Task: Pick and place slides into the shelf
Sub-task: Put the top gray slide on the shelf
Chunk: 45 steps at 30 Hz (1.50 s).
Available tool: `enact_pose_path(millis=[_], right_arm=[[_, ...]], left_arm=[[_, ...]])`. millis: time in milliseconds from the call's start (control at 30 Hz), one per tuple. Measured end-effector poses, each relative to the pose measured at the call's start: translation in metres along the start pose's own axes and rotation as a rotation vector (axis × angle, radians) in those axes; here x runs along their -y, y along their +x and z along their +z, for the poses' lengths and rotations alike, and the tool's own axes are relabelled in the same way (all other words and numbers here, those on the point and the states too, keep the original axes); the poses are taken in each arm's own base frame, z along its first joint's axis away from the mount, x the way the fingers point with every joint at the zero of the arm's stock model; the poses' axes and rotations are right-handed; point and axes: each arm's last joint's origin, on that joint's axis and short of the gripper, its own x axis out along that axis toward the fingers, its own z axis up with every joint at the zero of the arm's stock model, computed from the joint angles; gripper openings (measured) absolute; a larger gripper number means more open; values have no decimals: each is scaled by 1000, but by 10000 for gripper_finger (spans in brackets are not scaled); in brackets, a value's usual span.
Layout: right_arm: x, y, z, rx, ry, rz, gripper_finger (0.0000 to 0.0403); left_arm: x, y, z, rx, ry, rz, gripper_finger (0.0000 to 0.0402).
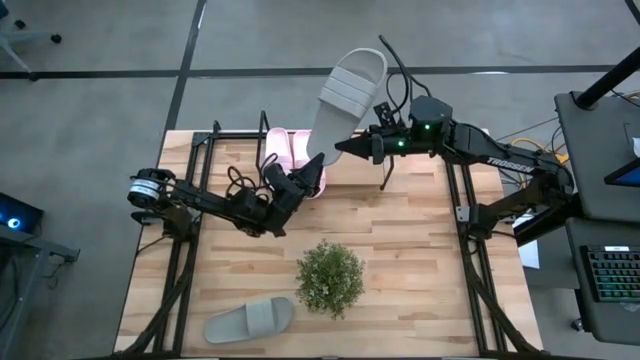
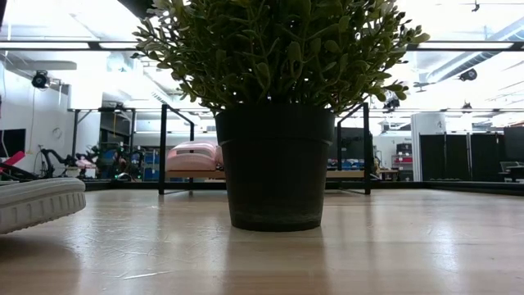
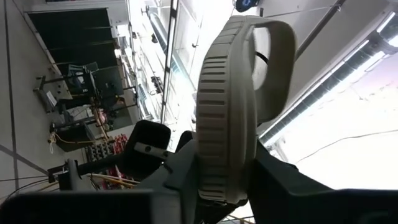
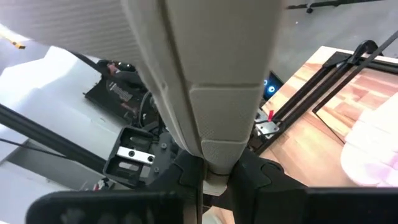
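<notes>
A grey slide [image 1: 348,95] hangs tilted above the shelf [image 1: 205,150], where we see pink slides [image 1: 290,150]; both the left claw [image 1: 312,165] and right claw [image 1: 345,150] clamp its heel. Another grey slide [image 1: 248,320] lies on the tabletop [image 1: 420,260] beside the plant [image 1: 330,278].

High view looks straight down on counter [image 1: 400,240]; low view sits at counter level, near the plant [image 2: 274,106]; both share plant, shelf [image 2: 262,174].
</notes>
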Motion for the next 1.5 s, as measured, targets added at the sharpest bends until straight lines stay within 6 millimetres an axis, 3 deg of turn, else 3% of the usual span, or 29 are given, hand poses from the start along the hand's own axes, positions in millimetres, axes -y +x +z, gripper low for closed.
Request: enact_pose_path(millis=[200, 933, 1500], right_arm=[[0, 0, 0, 0, 1, -2, 45], [1, -3, -2, -16, 10, -20, 86], [-10, -32, 0, 8, -23, -75, 150]], left_arm=[[-2, -1, 0, -6, 8, 5, 51], [-8, -6, 1, 17, -10, 51, 44], [-10, -9, 6, 46, -19, 82, 44]])
